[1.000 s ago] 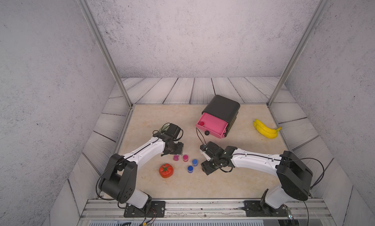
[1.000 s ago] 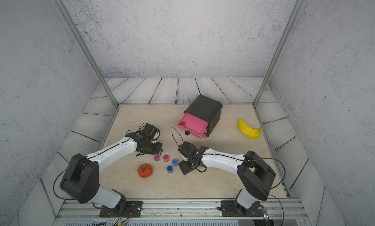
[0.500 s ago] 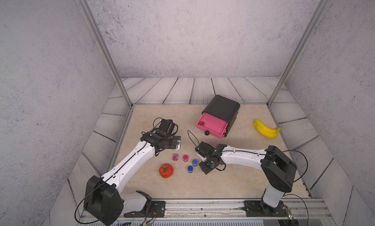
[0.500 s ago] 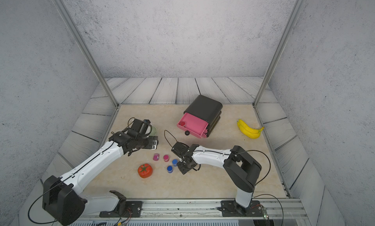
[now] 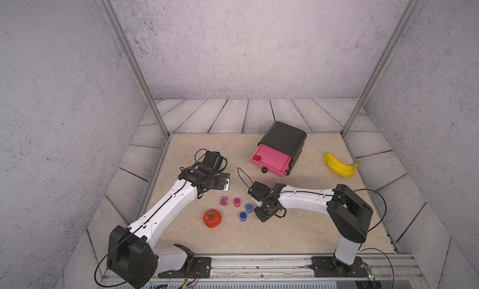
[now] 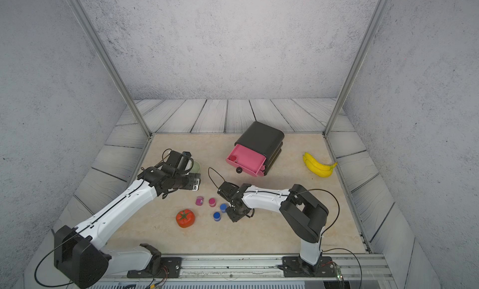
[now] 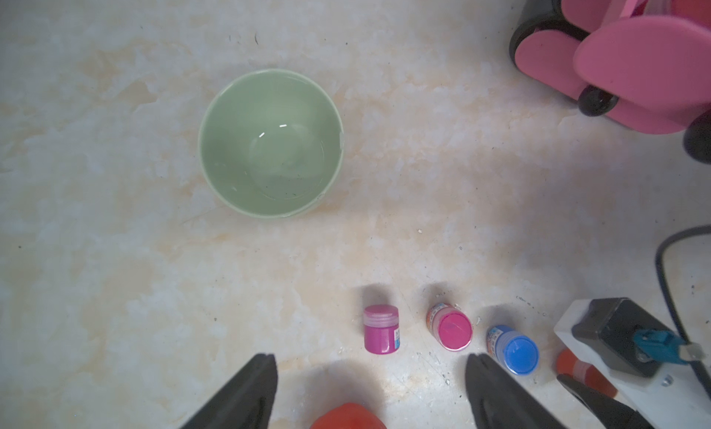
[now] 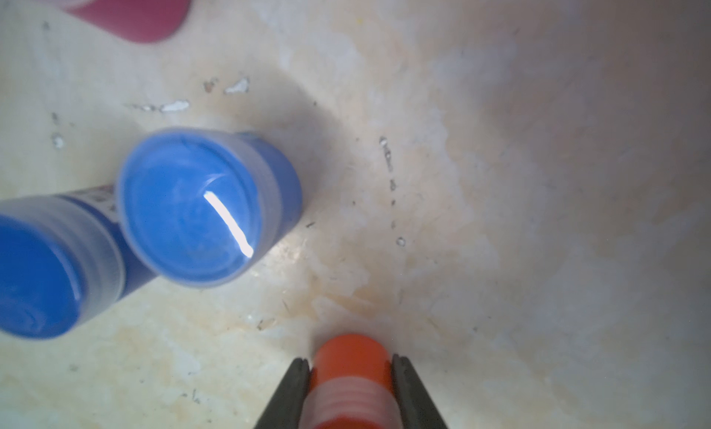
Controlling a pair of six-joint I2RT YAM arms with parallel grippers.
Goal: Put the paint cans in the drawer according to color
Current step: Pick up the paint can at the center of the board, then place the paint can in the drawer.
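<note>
The right gripper (image 8: 351,363) pinched a red paint can (image 8: 348,352); the open drawer (image 5: 274,159) lay beyond it, toward the back wall; the left gripper (image 7: 370,359) gaped wide, empty.

- No word, brand or number is legible anywhere.
- On the upright pink paint can (image 7: 381,332): a small side label, print too tiny to read.
- On the blue paint can (image 7: 511,348): a label strip, blurred.
- A white sticker (image 5: 227,184) on the wrist of the left arm (image 5: 168,207): dark marks, unreadable in both top views.
</note>
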